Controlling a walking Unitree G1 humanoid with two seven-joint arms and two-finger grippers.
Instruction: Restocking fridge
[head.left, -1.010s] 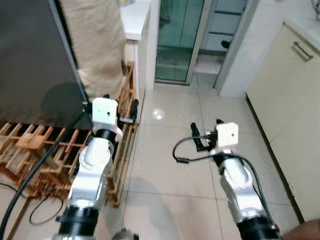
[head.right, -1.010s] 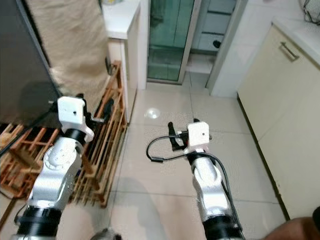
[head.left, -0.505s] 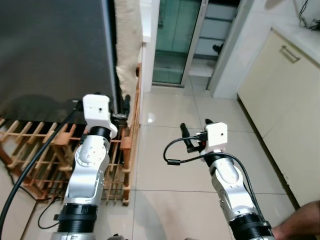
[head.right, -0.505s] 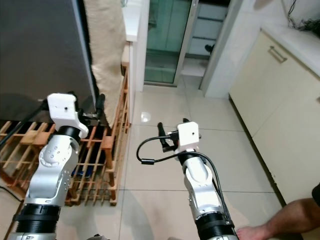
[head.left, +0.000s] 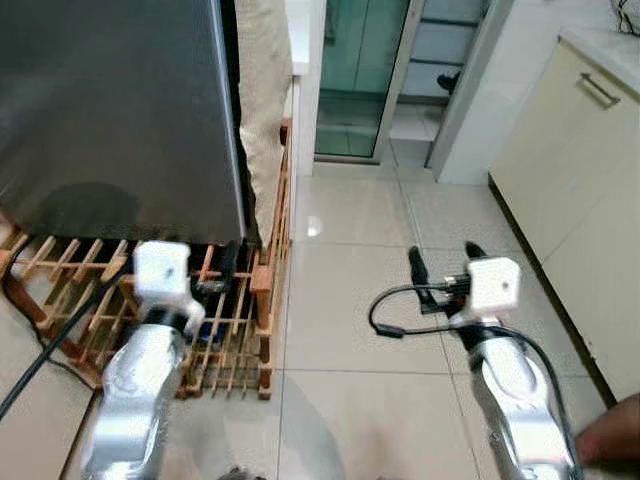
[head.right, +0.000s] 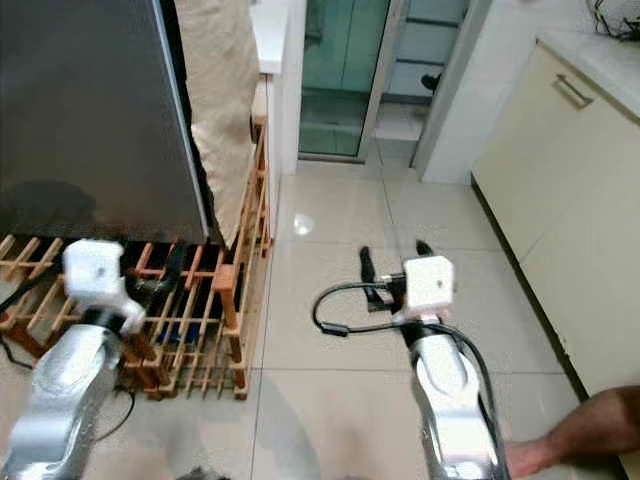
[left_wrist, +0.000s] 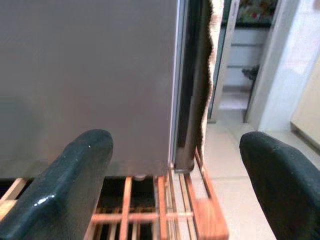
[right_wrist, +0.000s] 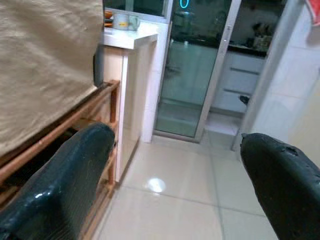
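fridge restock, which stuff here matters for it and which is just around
For the job:
- fridge, grey door shut, standing on the wooden rack
- left gripper, open, facing the door's edge
- right gripper, open, empty, over the floor

Just around:
- beige cloth hanging beside the fridge
- cream cabinets
- glass sliding door
- a person's foot on the tile floor

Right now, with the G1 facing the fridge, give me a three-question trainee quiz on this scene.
1. True or false: the left gripper is open and holds nothing.
2. What does the grey fridge stand on? A) wooden slatted rack B) bare tile C) a rug
3. Fill in: the beige cloth hangs along the fridge's ____ side, as the robot sees it.

Key: 1 true. 2 A, the wooden slatted rack. 3 right. The right gripper is open too, over the tiled floor.
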